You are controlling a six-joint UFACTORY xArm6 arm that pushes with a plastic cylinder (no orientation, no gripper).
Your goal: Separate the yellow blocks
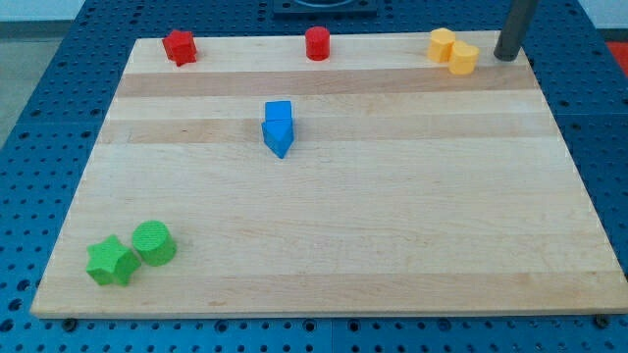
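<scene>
Nearest the camera, at the desk's (pixel 392 226) bottom-left corner in the view, sit two green blocks. A green star (pixel 111 262) lies closest to the corner. A green cylinder (pixel 154 242) touches it on the side toward the view's right and a little further up the desk.

My tip (pixel 507 57) stands at the desk's top-right corner, close to the top edge. It is the bare end of a dark rod rather than a hand, so it has nothing to spread or press together, and it pinches nothing. It touches no block.

Just beside it, toward the view's left along the same top edge, are the two yellow blocks. The nearer yellow block (pixel 464 58) is apart from my tip by a narrow strip of bare wood. The farther yellow block (pixel 443 44) sits slightly higher and presses against the first. The two are in contact, not separated. I cannot tell their exact shapes from here.

Further left along the top edge, about midway across the desk, stands a red cylinder (pixel 317 43) on its own. A red star (pixel 180 47) sits alone near the top-left corner.

Toward the desk's middle, somewhat left of centre and in its upper half, a blue cube (pixel 279 112) touches a blue wedge-like block (pixel 279 137) just below it.

The desk rests on a blue perforated surface (pixel 39 127) that shows on all sides.
</scene>
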